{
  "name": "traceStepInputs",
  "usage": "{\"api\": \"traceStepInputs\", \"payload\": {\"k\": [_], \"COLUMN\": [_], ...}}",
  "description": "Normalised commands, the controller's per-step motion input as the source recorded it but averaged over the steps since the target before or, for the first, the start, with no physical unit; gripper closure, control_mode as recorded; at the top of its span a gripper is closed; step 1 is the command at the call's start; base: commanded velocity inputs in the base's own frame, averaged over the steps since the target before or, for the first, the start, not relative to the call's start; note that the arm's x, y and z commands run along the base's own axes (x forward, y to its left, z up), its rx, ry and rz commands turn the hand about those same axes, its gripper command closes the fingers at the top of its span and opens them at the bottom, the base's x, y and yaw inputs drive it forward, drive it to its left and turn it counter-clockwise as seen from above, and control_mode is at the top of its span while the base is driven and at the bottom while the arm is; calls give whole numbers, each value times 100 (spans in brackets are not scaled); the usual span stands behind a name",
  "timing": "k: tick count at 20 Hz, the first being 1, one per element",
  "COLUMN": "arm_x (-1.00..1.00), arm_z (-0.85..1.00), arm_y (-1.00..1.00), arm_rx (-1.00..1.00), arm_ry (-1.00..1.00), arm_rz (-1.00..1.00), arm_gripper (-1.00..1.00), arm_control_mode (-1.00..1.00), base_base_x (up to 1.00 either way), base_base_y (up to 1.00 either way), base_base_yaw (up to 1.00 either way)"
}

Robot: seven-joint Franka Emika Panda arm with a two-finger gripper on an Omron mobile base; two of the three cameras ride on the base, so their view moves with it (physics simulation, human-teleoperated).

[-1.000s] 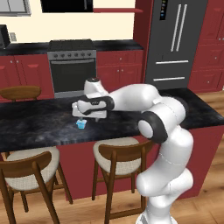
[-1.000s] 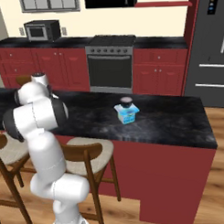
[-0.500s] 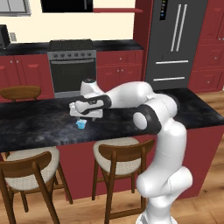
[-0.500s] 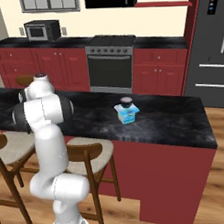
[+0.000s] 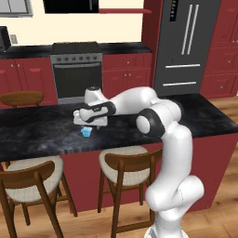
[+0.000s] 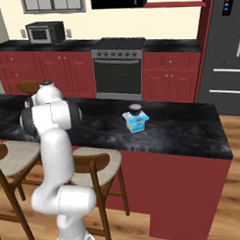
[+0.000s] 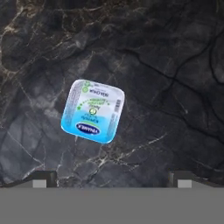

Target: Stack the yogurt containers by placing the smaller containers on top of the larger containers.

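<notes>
Dark marbled stone forms the island counter (image 5: 42, 132), with red cabinets, a steel oven (image 5: 76, 69) and a grey refrigerator (image 5: 188, 44) along the wall behind it, and two wooden stools (image 5: 125, 169) in front of the island. My arm reaches from the base leftward over the counter, and my gripper (image 5: 86, 122) hangs above the stone with its jaws spread wide and nothing between them; in the hand view my two dark fingertips (image 7: 43, 178) stand far apart at the bottom edge. Directly below the gripper a light-blue tapered tub (image 5: 86, 132) sits alone on the counter; in the hand view the tub (image 7: 92, 111) shows its squarish white-and-blue lid, turned slightly askew, between and beyond the fingertips, not touched by them. In the right base view, well apart from my arm, the dark teal round cup (image 6: 136, 109) rests on top of the pale blue-and-white boxy pack (image 6: 137, 123) near the counter's middle.
</notes>
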Motion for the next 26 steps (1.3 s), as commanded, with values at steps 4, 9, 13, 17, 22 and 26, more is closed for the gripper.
{"api": "traceStepInputs", "payload": {"k": [4, 9, 13, 17, 22, 26], "arm_x": [20, 18, 18, 18, 22, 12], "arm_z": [-17, -10, -6, -7, -10, -14], "arm_y": [10, 8, 0, 0, 7, 8], "arm_rx": [0, 0, 0, 0, 0, 0], "arm_ry": [0, 0, 0, 0, 0, 0], "arm_rz": [0, 0, 0, 0, 0, 0], "arm_gripper": [-100, -100, -100, -100, -100, -100], "arm_control_mode": [-100, -100, -100, -100, -100, -100], "base_base_x": [0, 0, 0, 0, 0, 0], "base_base_y": [0, 0, 0, 0, 0, 0], "base_base_yaw": [0, 0, 0, 0, 0, 0]}}
